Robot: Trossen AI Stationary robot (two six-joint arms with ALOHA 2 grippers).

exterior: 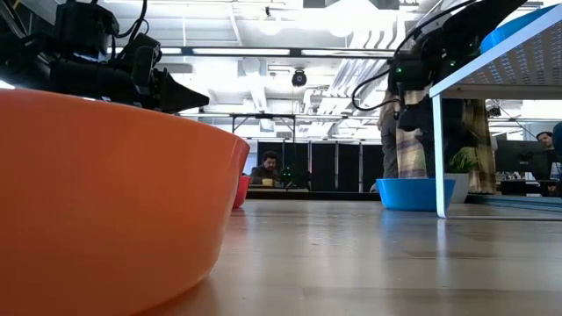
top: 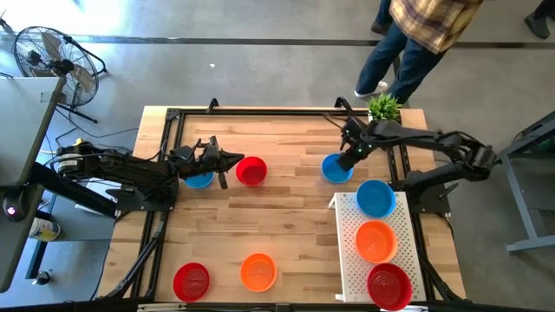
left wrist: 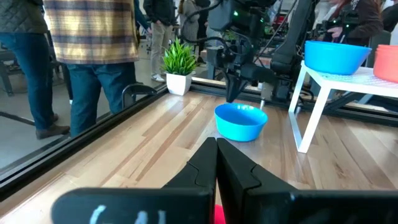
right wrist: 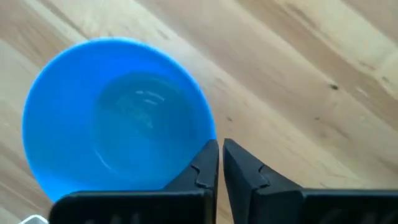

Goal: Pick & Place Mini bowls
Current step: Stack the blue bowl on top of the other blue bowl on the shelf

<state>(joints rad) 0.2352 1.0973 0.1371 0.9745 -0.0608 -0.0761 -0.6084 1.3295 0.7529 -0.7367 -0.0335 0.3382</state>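
Orange bowl [exterior: 105,202], low view: you see only its near wall; it fills the frame's left and runs off the left and bottom edges.
Red bowl [exterior: 241,189], low view: only a sliver shows past the orange wall.
Blue bowl [top: 199,179] under left arm, high view: mostly covered by the arm; you get just a rim arc.
Blue bowl [right wrist: 115,134], right wrist view: lower edge hidden behind the dark fingers [right wrist: 202,171].
Red patch [left wrist: 219,214], left wrist view: cut off at bottom edge, too little to identify.
Person [top: 416,39], high view: cropped by the top edge.
Tray [exterior: 509,53], low view: only underside and one leg visible; right edge cuts it.
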